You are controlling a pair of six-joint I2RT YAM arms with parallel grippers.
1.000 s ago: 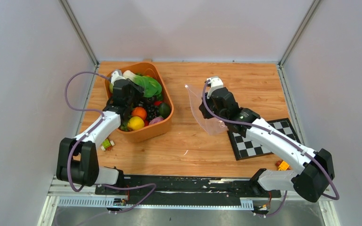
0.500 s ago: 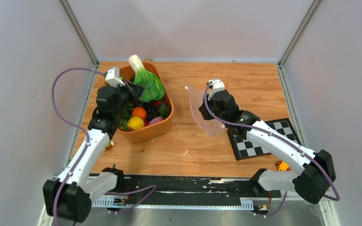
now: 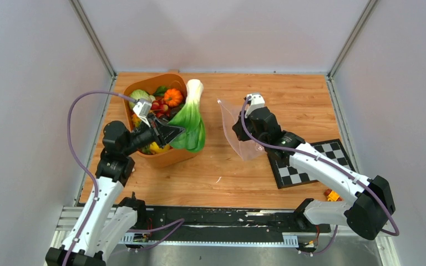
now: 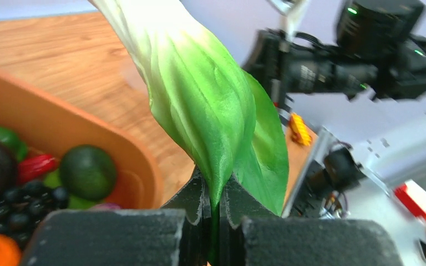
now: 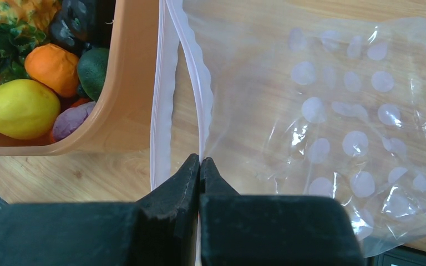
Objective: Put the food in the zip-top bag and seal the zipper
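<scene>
Left wrist view: your left gripper [image 4: 214, 191] is clamped tight on the leafy end of the bok choy [image 4: 199, 100], held over the orange tub's [image 4: 138, 166] right rim. Your right gripper [image 5: 200, 166] pinches the zip-top bag [image 5: 338, 111] at its zipper [image 5: 198, 94], with the mouth parted beside the tub.

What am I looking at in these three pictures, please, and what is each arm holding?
Two robot arms are bolted at the near edge of a wooden table. The wide picture comes from a fixed camera above and behind them. The other two come from a camera on each wrist. The left gripper is shut on a toy bok choy, held up at the edge of an orange tub full of toy fruits and vegetables. The right gripper pinches the mouth edge of a clear, dotted zip-top bag. A checkered board lies on the right.
</scene>
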